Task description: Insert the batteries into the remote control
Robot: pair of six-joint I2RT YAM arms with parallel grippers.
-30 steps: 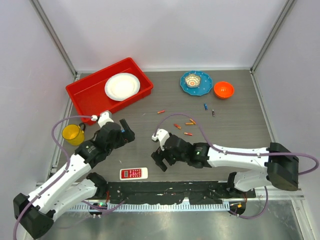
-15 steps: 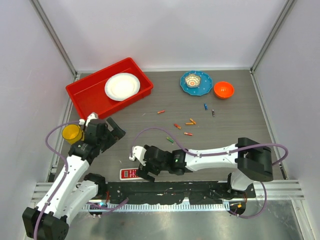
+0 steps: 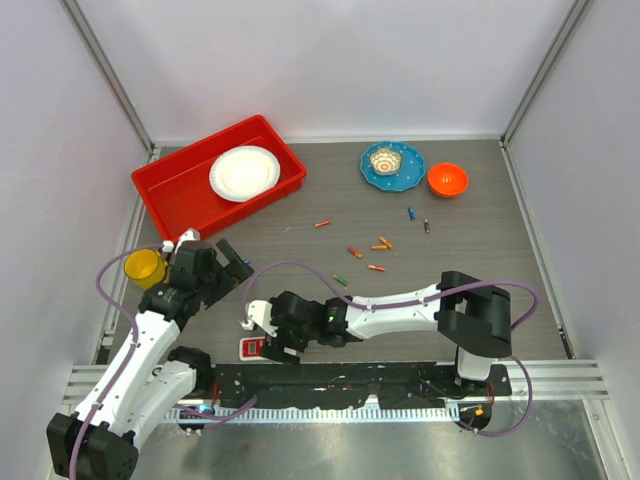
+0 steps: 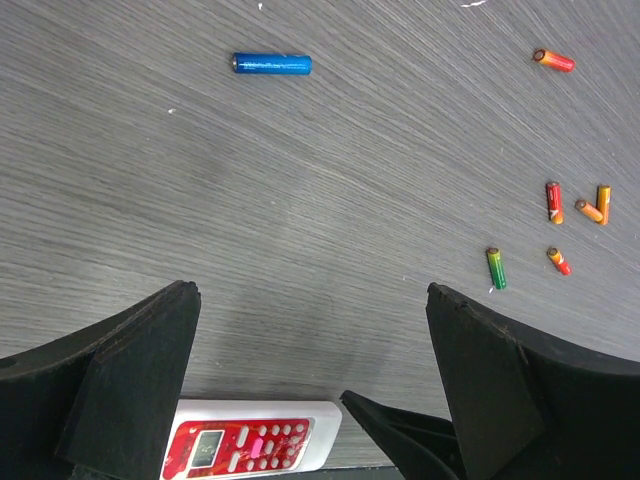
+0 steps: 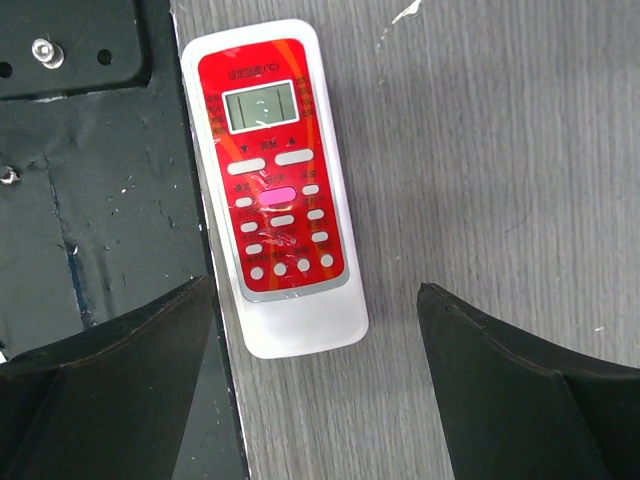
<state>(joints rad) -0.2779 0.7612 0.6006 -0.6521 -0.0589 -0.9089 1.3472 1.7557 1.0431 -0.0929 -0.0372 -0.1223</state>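
The remote control (image 5: 272, 190) lies face up, red panel showing, at the table's near edge (image 3: 250, 348) beside the black base plate. My right gripper (image 5: 315, 290) hovers over it, open, its fingers standing either side of the remote's plain white end without touching it (image 3: 272, 338). My left gripper (image 3: 236, 262) is open and empty a little to the left and farther back; its view shows the remote (image 4: 250, 445) below its fingers. Several batteries lie loose mid-table: red-orange ones (image 3: 376, 268), a green one (image 3: 340, 281) (image 4: 496, 268), a blue one (image 3: 410, 213) and a dark one (image 3: 426, 226).
A red tray (image 3: 165, 190) holding a white plate (image 3: 244, 172) stands at the back left. A yellow cup (image 3: 145, 268) sits by the left arm. At the back are a blue plate (image 3: 405, 175) with a small bowl and an orange bowl (image 3: 447, 179). The black base plate (image 5: 90, 200) borders the remote.
My right gripper has swung left and toward the near edge, from mid-table to over the remote. My left gripper has barely moved and is still near the yellow cup.
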